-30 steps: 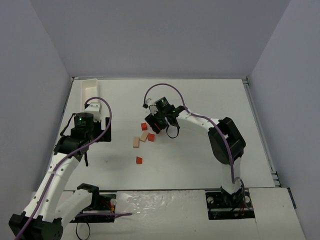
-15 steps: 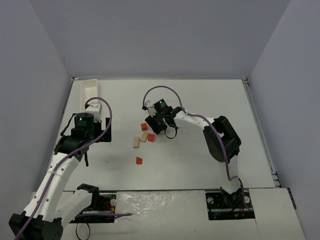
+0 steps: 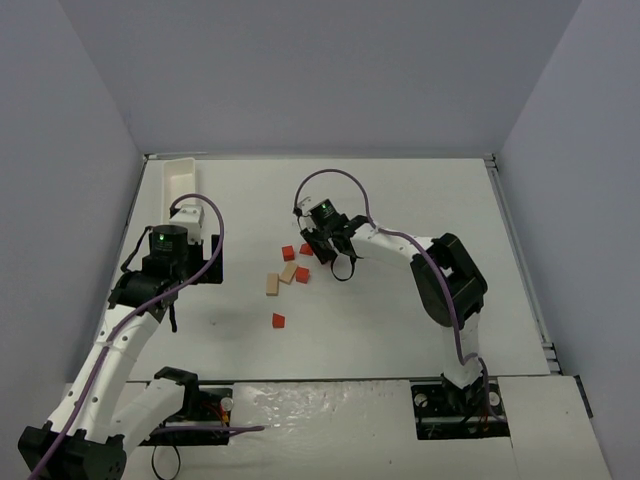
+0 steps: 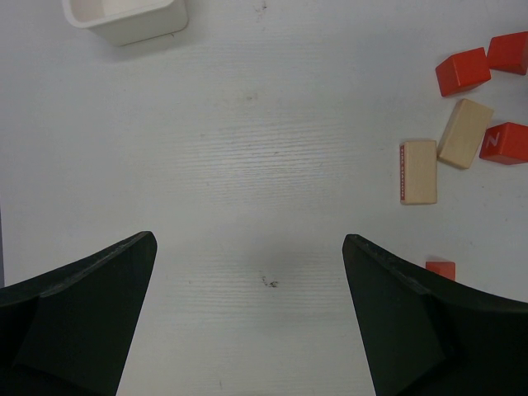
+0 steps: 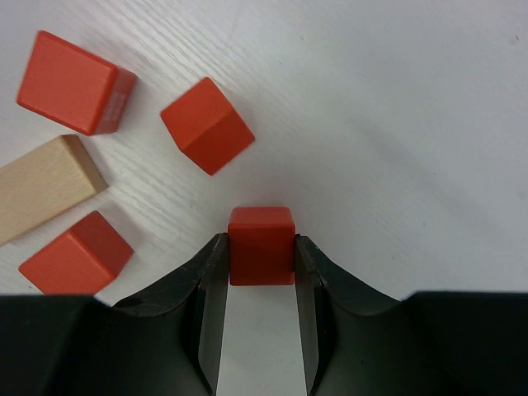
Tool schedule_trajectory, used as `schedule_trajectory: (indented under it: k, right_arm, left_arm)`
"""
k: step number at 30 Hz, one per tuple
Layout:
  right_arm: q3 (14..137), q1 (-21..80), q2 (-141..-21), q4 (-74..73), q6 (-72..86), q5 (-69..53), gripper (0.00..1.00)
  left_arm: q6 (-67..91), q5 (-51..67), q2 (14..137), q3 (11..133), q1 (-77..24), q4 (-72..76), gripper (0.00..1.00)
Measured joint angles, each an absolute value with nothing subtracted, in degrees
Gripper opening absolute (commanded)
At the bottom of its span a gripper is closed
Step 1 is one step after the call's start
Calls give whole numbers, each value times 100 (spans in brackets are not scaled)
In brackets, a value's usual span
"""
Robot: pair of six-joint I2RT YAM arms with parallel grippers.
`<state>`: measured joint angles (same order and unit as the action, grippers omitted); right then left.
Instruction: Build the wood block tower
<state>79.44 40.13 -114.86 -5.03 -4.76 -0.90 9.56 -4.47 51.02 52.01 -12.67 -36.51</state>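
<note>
No tower stands; the wooden blocks lie loose on the white table. My right gripper [image 5: 261,247] is shut on a small red cube [image 5: 261,245], which sits between the fingertips at table level. Close beyond it lie three red cubes [image 5: 206,124], [image 5: 76,82], [image 5: 76,254] and a tan block [image 5: 45,188]. In the top view the right gripper [image 3: 322,248] is at the right edge of the block cluster [image 3: 290,270]. My left gripper [image 4: 247,247] is open and empty over bare table, left of the blocks [image 4: 464,133]. It shows in the top view [image 3: 200,262] too.
A white tray [image 3: 180,180] stands at the far left, and its end shows in the left wrist view [image 4: 128,16]. A second tan block [image 3: 271,285] and a lone red cube [image 3: 278,321] lie nearer the arm bases. Grey walls enclose the table.
</note>
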Motion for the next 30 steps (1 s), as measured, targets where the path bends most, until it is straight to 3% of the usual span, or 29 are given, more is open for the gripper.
schedule_trajectory:
  k: [12, 30]
  right_arm:
    - [6639, 3209, -10280, -491, 621, 860, 0]
    - [6218, 2796, -10241, -327, 929, 1126, 0]
  left_arm:
    - [956, -427, 5145, 5201, -1267, -3651, 95]
    - [956, -425, 5195, 5201, -1267, -3651, 95]
